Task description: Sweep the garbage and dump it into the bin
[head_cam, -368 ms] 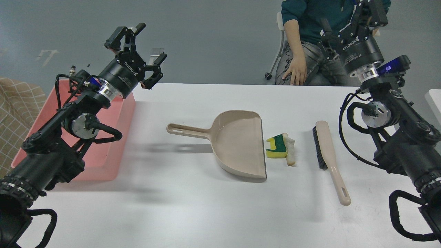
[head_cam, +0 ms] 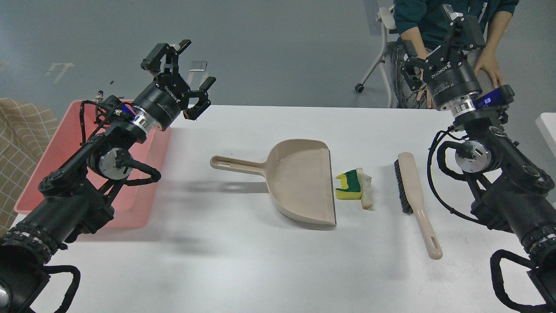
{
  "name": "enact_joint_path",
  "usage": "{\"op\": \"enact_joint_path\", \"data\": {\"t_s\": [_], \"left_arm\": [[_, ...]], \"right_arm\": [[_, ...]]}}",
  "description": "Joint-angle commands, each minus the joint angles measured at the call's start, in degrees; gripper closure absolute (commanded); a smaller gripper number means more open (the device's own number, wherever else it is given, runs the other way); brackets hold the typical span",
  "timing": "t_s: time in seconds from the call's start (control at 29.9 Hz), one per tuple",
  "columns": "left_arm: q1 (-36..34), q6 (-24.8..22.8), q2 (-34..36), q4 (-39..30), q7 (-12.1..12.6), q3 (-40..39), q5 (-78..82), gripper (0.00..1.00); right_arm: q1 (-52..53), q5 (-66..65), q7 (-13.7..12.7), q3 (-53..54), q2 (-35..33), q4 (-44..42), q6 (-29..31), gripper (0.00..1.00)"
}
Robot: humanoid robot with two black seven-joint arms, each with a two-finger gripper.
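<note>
A yellow sponge piece with a green layer (head_cam: pixel 349 187) and a cream scrap (head_cam: pixel 366 193) lie side by side on the white table, just right of the open mouth of the beige dustpan (head_cam: pixel 299 180). The salmon-pink bin (head_cam: pixel 65 143) stands at the table's left edge, partly hidden behind my left arm. My left gripper (head_cam: pixel 187 74) is open and empty, raised over the bin's far right corner. My right gripper (head_cam: pixel 438 37) is open and empty, raised above the table's far right edge.
A beige hand brush with black bristles (head_cam: pixel 415 195) lies right of the garbage. A person (head_cam: pixel 434 17) sits behind the table by my right gripper, beside a chair (head_cam: pixel 382 26). A checkered cloth (head_cam: pixel 17 143) is at far left.
</note>
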Motion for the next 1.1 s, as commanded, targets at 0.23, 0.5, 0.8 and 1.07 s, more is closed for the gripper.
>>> {"op": "enact_joint_path", "data": {"t_s": [0.23, 0.5, 0.8, 1.07], "left_arm": [[1.7, 0.0, -0.3, -0.1, -0.1, 0.1, 0.3, 0.02], [1.3, 0.0, -1.1, 0.5, -0.1, -0.4, -0.6, 0.02], [-0.6, 0.0, -4.5, 1.4, 0.7, -1.1, -1.3, 0.02], [-1.0, 0.3, -8.6, 1.3, -0.5, -0.3, -0.6, 0.02]], "right_arm": [[-2.3, 0.0, 0.0, 0.0, -0.1, 0.6, -0.4, 0.00], [-4.8, 0.0, 0.0, 0.0, -1.8, 0.7, -0.6, 0.00], [-4.3, 0.0, 0.0, 0.0, -4.5, 0.9, -0.3, 0.00], [-4.9, 0.0, 0.0, 0.0, -5.0, 0.9, -0.2, 0.00]]}}
